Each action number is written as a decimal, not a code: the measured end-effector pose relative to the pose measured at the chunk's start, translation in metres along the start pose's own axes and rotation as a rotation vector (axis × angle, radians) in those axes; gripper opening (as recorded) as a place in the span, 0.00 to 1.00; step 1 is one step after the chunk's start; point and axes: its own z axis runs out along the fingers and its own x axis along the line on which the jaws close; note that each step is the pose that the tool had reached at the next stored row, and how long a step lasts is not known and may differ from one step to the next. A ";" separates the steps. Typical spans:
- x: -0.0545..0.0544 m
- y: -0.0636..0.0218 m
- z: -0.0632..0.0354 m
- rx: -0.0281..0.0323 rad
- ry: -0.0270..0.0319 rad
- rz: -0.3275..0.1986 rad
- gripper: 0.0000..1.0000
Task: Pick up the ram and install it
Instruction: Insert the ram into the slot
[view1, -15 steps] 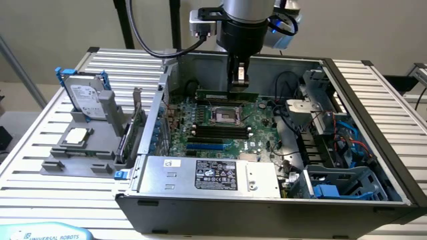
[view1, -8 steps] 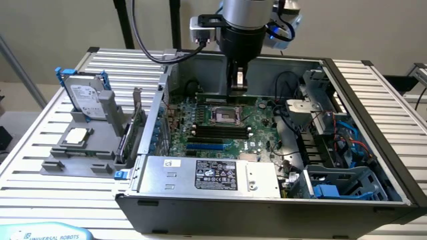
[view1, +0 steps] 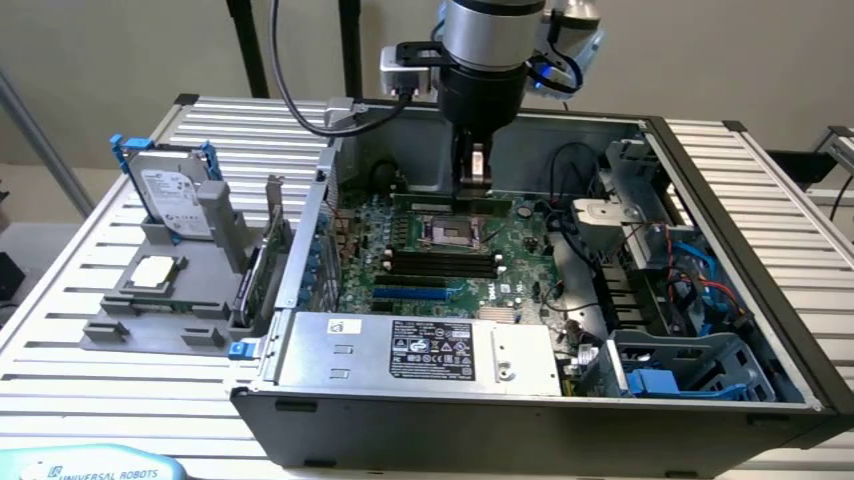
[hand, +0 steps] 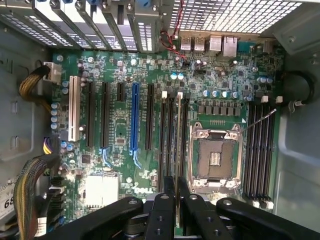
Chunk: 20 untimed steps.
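Note:
My gripper (view1: 473, 183) reaches down inside the open computer case (view1: 747, 260), over the green motherboard (view1: 527, 255). It is shut on the ram (view1: 447, 198), a thin green stick held on edge between its black fingers (hand: 162, 212). In the wrist view the ram (hand: 178, 145) runs as a narrow line along the black memory slots (hand: 167, 145), beside the silver CPU socket (hand: 216, 157). Whether the ram sits in a slot or hovers just above it cannot be told. A second bank of black slots (view1: 441, 262) lies on the far side of the socket (view1: 445, 228).
A silver hard drive with blue rails (view1: 174, 190) stands in a grey holder (view1: 147, 325) at the exterior view's left, next to a green expansion card (view1: 267, 265). The power supply (view1: 414, 348) fills the case's front. Cables and a drive cage (view1: 674, 365) crowd the exterior view's right.

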 end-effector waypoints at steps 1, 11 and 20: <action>-0.001 0.0000 0.0017 0.0005 0.0022 0.000 0.14; -0.001 -0.0001 0.0188 0.0110 0.0121 0.000 0.14; 0.000 -0.0001 0.0352 0.0111 0.0134 0.000 0.14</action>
